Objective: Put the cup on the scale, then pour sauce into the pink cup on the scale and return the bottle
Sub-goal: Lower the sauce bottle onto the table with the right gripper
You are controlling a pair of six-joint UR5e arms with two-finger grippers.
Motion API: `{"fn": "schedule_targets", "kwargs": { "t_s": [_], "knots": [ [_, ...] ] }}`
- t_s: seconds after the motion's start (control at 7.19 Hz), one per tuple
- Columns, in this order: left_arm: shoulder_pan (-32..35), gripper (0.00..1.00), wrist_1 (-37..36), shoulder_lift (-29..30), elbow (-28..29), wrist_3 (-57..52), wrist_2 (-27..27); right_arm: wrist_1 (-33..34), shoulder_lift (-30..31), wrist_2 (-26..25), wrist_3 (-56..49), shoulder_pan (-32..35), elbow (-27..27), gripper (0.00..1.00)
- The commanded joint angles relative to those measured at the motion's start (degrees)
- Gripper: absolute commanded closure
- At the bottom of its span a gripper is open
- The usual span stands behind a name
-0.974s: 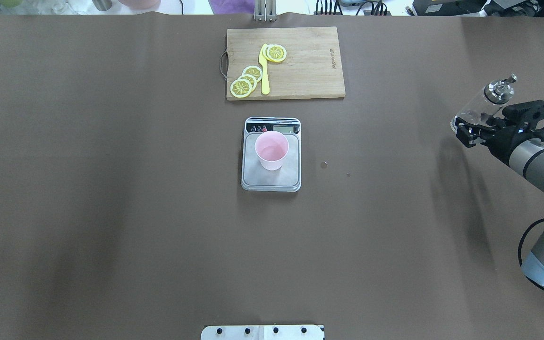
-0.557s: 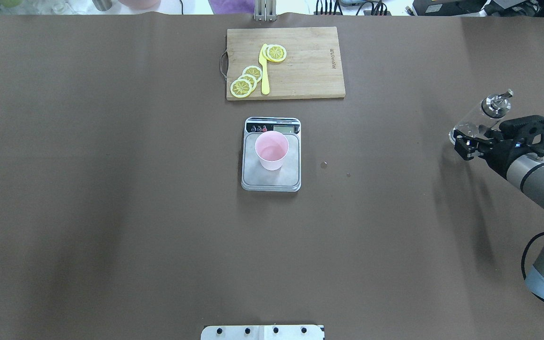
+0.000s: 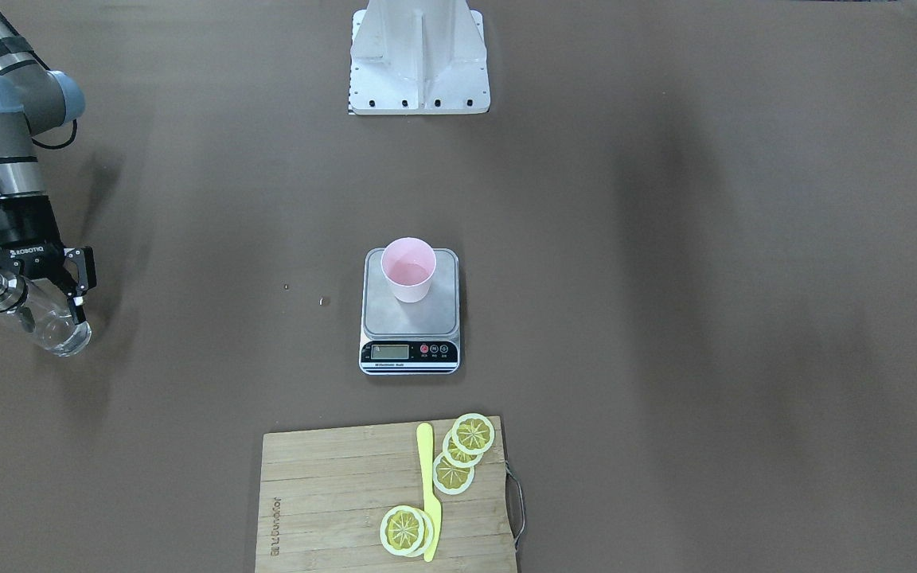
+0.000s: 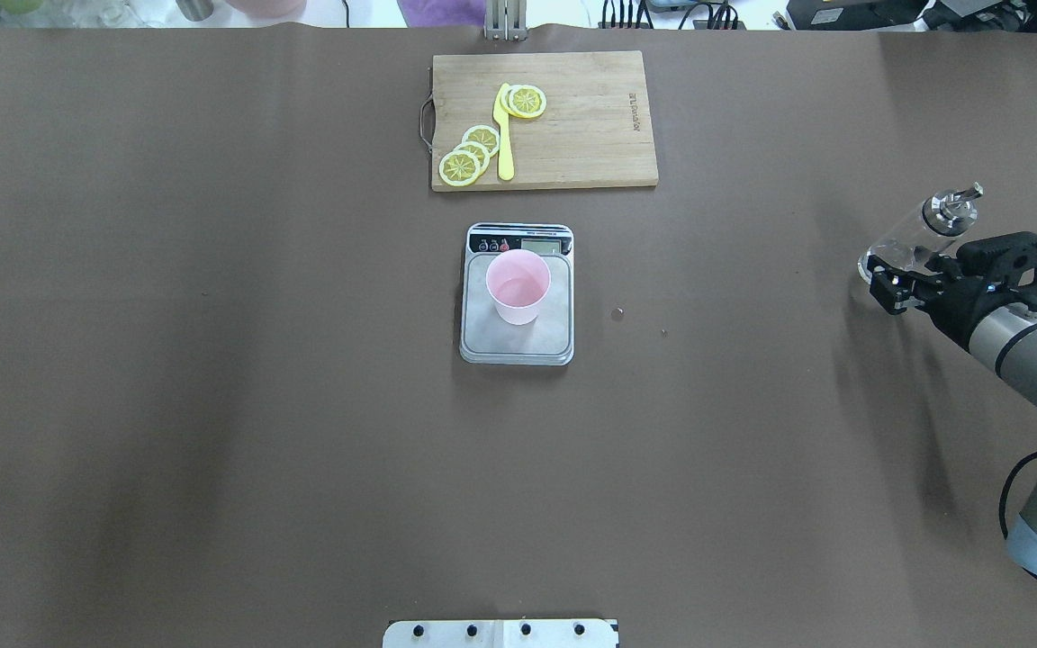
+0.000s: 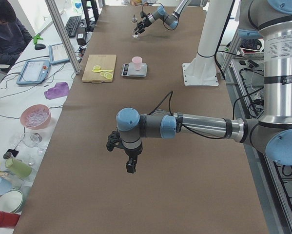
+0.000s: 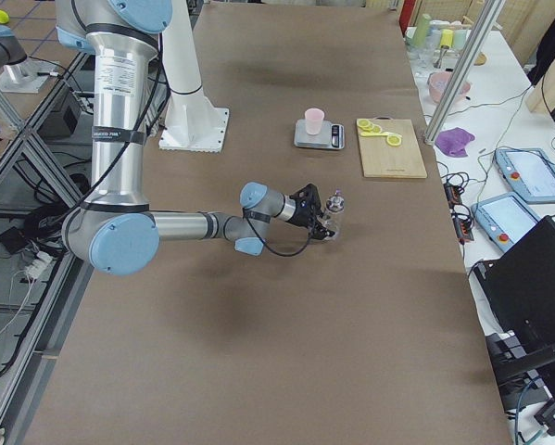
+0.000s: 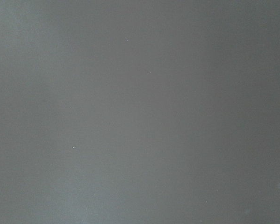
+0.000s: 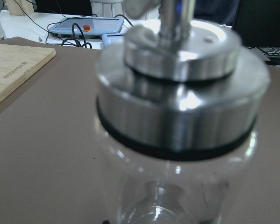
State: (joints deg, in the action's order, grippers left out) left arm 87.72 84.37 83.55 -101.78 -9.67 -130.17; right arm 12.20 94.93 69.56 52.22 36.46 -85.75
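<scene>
1. Since a second ago, the right gripper (image 4: pixel 888 274) has slid lower along the overhead view's right edge, carrying the bottle (image 4: pixel 919 236).
2. It clamps the glass body; the bottle is roughly upright, spout toward the upper right.
3. The cup (image 4: pixel 518 286) stands upright on the scale (image 4: pixel 517 346), mid-frame, well apart from the bottle.
4. The left gripper (image 5: pixel 130 165) hangs over the table (image 4: pixel 212 405); I cannot tell how its jaws stand.

The pale pink cup (image 4: pixel 518 286) stands upright with its mouth open on the steel platform of the scale (image 4: pixel 517 344), near the middle. The clear glass bottle (image 4: pixel 907 238), topped by a silver pourer, is roughly upright, clasped by the right gripper (image 4: pixel 885 281), well apart from the scale on the robot's right.
</scene>
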Motion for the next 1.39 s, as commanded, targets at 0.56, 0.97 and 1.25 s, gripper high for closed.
{"fn": "schedule_targets", "kwargs": {
  "t_s": [0.56,0.97,1.25],
  "knots": [
    [0.00,0.01,0.09,0.21,0.00,0.00,0.18,-0.07,-0.09,-2.23,0.69,-1.22,0.05,1.00],
    [0.00,0.01,0.00,0.12,0.00,0.00,0.18,-0.07,-0.79,-2.41,0.78,-1.31,0.05,1.00],
    [0.00,0.01,0.09,0.21,0.00,-0.09,0.26,-0.07,-0.79,-2.94,2.35,-1.83,0.40,1.00]
  ]
}}
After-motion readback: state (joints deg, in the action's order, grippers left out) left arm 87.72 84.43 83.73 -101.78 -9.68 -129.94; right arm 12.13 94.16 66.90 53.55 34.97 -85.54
